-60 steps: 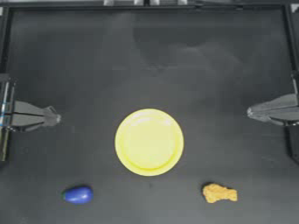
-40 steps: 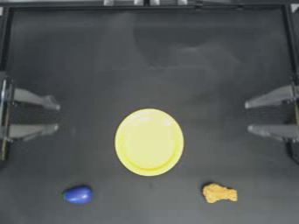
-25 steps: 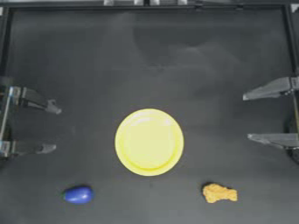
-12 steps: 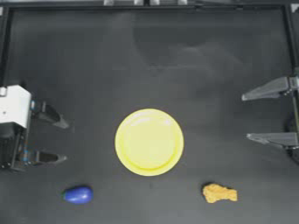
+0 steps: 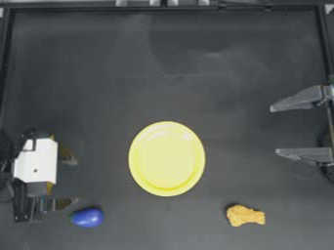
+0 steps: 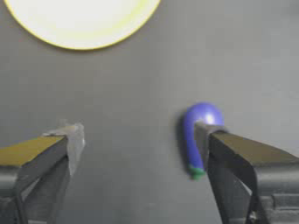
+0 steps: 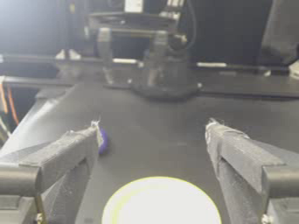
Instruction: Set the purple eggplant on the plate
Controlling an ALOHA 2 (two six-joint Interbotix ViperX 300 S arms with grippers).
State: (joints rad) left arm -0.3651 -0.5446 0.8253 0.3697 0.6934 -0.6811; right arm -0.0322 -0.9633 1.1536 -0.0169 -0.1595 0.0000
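At the lower left of the top view, the left gripper hangs with fingers spread wide, just beside the purple eggplant, which lies on the table apart from the plate at centre. In the left wrist view one finger overlaps the eggplant's side. The grasp would go best if the arm shifts so the eggplant sits midway between the fingers before closing across its narrow width. The right gripper waits at the right edge, fingers apart.
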